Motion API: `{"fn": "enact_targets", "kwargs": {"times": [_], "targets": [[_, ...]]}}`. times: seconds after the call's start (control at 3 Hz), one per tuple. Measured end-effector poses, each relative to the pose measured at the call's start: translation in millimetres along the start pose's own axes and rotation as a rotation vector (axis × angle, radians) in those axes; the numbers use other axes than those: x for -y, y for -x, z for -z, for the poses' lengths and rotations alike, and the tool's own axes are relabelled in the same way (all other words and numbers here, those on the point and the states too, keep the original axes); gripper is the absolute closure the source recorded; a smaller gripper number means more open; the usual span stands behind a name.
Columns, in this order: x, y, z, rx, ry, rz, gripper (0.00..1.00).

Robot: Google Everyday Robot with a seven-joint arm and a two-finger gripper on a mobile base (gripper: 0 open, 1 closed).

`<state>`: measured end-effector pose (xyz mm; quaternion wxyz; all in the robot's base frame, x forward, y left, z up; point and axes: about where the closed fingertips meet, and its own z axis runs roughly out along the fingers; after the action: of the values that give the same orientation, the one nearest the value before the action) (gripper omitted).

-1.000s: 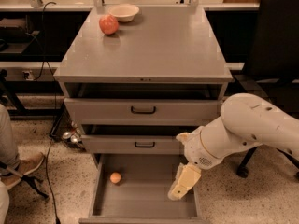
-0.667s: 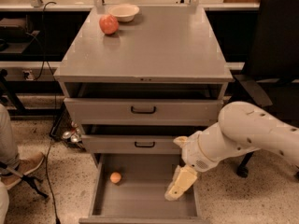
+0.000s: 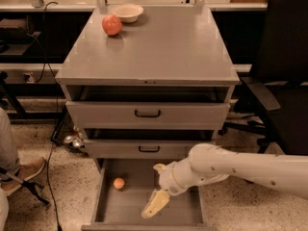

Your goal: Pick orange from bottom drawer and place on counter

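Observation:
The orange (image 3: pixel 119 183) is a small pale-orange ball lying on the floor of the open bottom drawer (image 3: pixel 188 214), near its left wall. My gripper (image 3: pixel 155 204) hangs over the middle of that drawer, a little to the right of and nearer than the orange, not touching it. The white arm reaches in from the right. The counter (image 3: pixel 159 47) is the flat grey top of the cabinet above.
A reddish apple-like fruit (image 3: pixel 111 25) and a pale bowl (image 3: pixel 127 12) sit at the counter's back left. Two upper drawers with black handles (image 3: pixel 147 113) stand slightly open. A black office chair (image 3: pixel 281 81) is at the right; a person's shoe (image 3: pixel 21 172) at the left.
My arm and gripper have moved left across the bottom drawer, from its right side toward the middle, closer to the orange. The orange has not moved.

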<state>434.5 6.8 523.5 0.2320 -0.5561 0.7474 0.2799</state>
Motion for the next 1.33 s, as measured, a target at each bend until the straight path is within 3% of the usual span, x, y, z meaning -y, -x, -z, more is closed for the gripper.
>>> {"fn": "enact_targets", "kwargs": {"times": [0.33,0.67,1.33], "targets": [[11,-14,-69,0.076,0.000,-0.035,0.00],[4,-28,-89,0.085,0.025,-0.073,0.00],[8,-33,-92,0.067,-0.003,-0.070,0.00]]}}
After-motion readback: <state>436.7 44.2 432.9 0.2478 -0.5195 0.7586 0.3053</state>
